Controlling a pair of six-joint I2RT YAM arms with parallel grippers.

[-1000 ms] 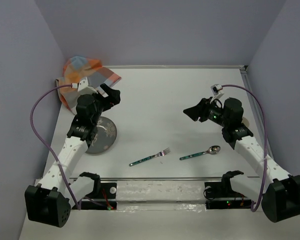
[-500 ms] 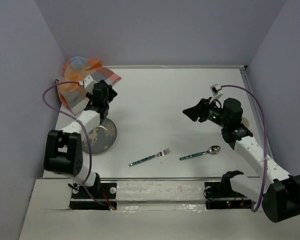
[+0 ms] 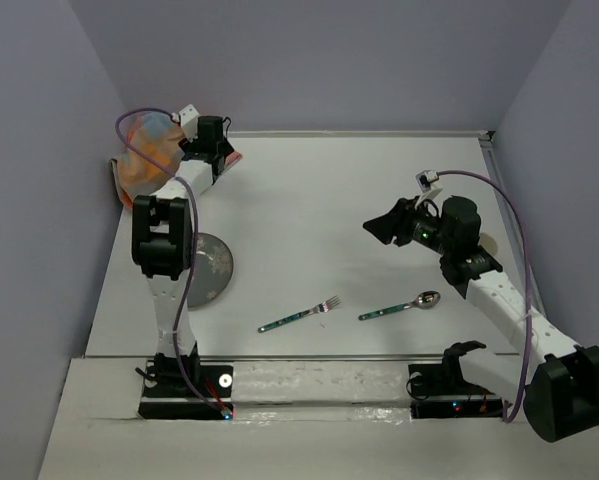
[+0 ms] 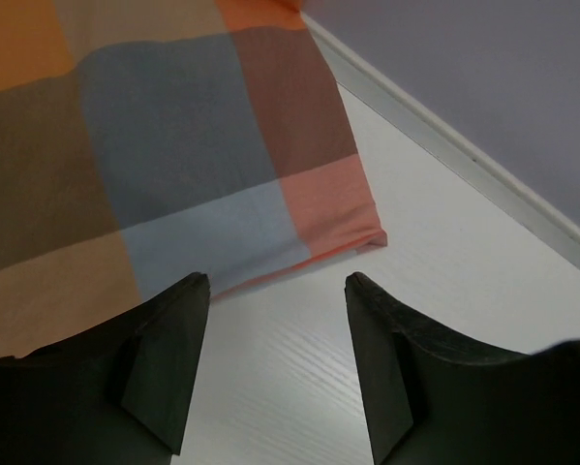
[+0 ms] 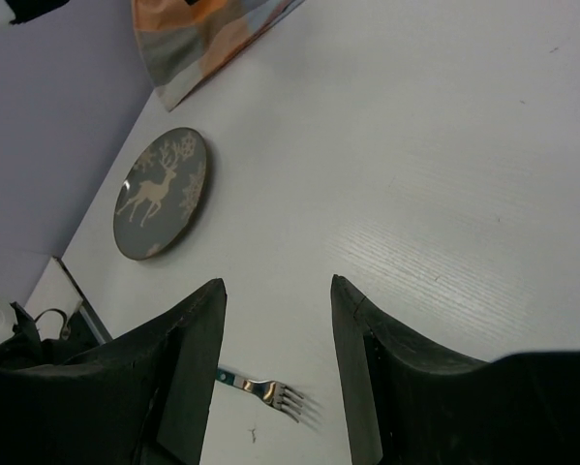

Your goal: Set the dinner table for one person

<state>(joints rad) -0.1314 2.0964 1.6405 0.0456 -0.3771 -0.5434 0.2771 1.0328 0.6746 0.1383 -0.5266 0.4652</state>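
Note:
The dinner table is a wide white top. An orange-and-blue checked cloth mat lies crumpled in the far left corner. My left gripper is open and empty a hand's width above the table, right at the mat's near corner; in the left wrist view the mat lies just beyond the fingertips. A dark plate with a deer lies at the left. A fork and a spoon lie near the front. My right gripper hovers open and empty at the right.
A raised rail and grey walls border the table behind the mat. The right wrist view shows the plate, the fork and the mat past its fingers. Both arm bases stand at the near edge.
My left arm has swung from above the plate out to the far left corner, down to the mat's corner. The right arm has barely moved.

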